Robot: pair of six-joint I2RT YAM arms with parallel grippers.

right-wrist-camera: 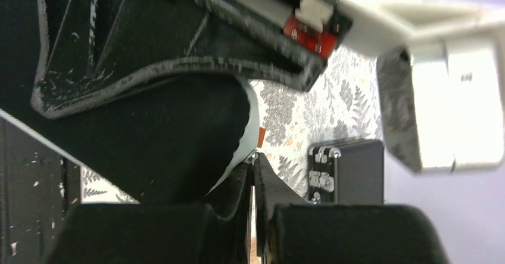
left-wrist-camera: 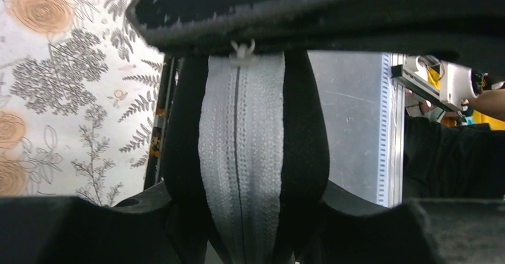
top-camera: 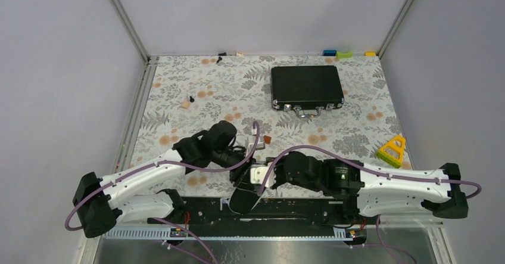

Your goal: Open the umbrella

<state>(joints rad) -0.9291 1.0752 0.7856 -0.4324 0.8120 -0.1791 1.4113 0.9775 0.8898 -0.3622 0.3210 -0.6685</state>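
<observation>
Left arm [top-camera: 140,177] and right arm [top-camera: 405,180] wearing white shells over black joints, purple cable [top-camera: 257,140] looping behind left claw [top-camera: 237,157], green light [top-camera: 343,169] glowing behind right claw [top-camera: 257,178]

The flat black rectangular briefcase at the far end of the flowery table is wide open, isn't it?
Not quite. The flat black rectangular briefcase is shut, not wide open. The top external view shows its lid lying flat and closed, with the silver handle on its near edge. It does sit at the far end of the flowery table.
</observation>
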